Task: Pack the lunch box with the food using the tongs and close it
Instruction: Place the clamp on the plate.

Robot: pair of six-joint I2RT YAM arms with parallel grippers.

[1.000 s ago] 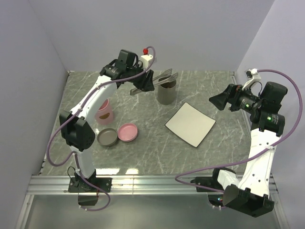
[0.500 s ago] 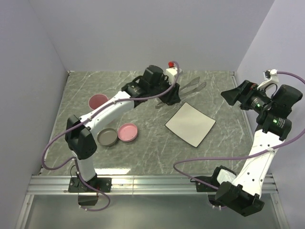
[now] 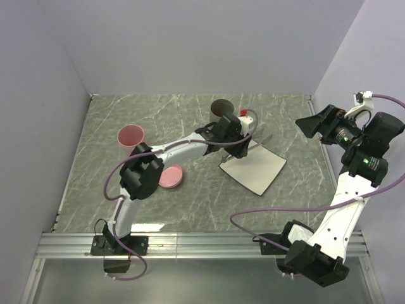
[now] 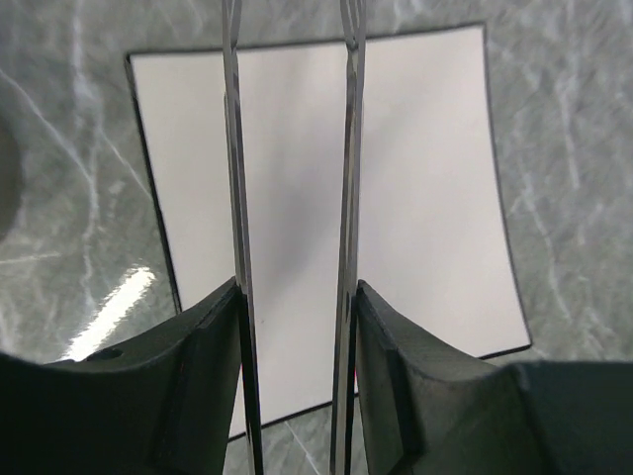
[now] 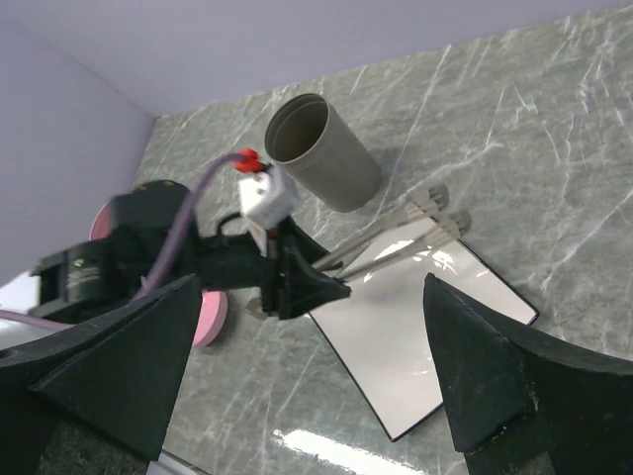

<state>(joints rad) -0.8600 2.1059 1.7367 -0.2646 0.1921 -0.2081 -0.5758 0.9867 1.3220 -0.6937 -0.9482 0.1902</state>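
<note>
My left gripper (image 3: 245, 140) (image 4: 295, 332) is shut on the tongs (image 3: 261, 137) (image 4: 237, 178) (image 5: 396, 233). Each finger presses one thin metal arm from outside, and the arms stay apart. The tongs reach out over the back corner of the white square plate (image 3: 256, 168) (image 4: 425, 198) (image 5: 425, 336), which is bare. My right gripper (image 3: 314, 124) (image 5: 313, 279) is open and empty, held high at the right, looking down on the plate. A pink round lunch box tub (image 3: 131, 136) stands at the left, with its pink lid (image 3: 171, 177) (image 5: 210, 317) beside my left arm. No food shows in any view.
A grey cup (image 3: 222, 107) (image 5: 321, 150) stands upright just behind my left gripper, close to the tongs. My left arm (image 3: 171, 152) stretches low across the table's middle. Walls close the left, back and right sides.
My left arm has swung from the back left, past the grey cup, rightward and down to the plate, carrying the tongs. My right gripper has drawn back to the right.
</note>
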